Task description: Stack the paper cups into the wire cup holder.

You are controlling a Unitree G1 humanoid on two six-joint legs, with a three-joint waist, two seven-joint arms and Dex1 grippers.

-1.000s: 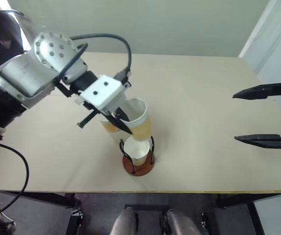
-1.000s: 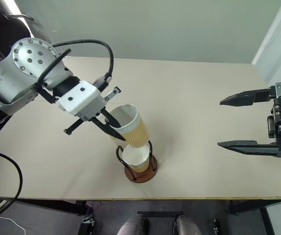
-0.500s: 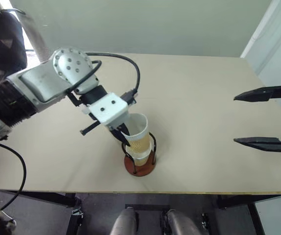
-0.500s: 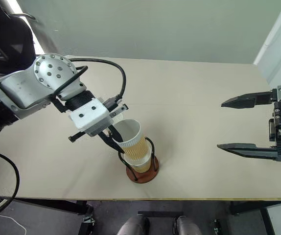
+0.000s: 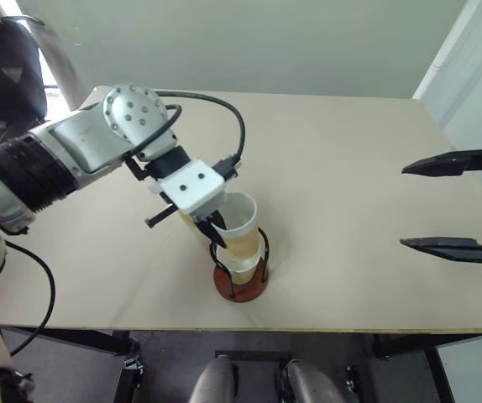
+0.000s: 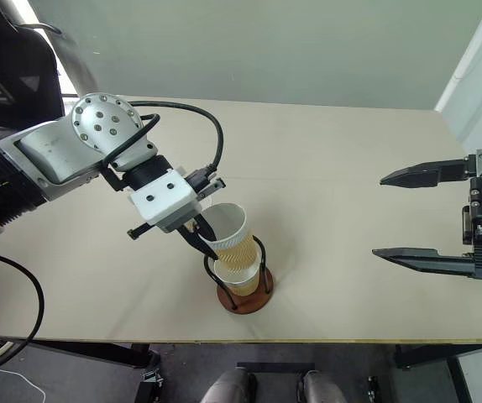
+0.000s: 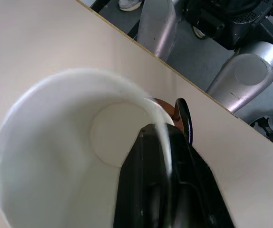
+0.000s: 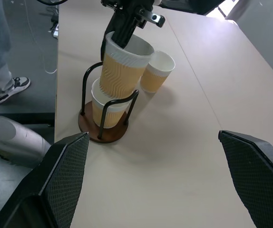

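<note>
Tan cup (image 5: 239, 228) sits tilted in another cup (image 8: 105, 108) in the holder (image 5: 239, 281) near the counter's (image 5: 350, 168) edge; my left tool (image 5: 216, 235) pinches its rim, my right tool (image 5: 451, 201) gapes apart.

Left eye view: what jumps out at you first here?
The left pincer pinches the rim of a ribbed tan paper cup, nested in another cup inside the black wire cup holder with its reddish-brown base, near the beige table's front edge. A third cup stands just behind. The right pincer hangs wide open, off to the side.
</note>
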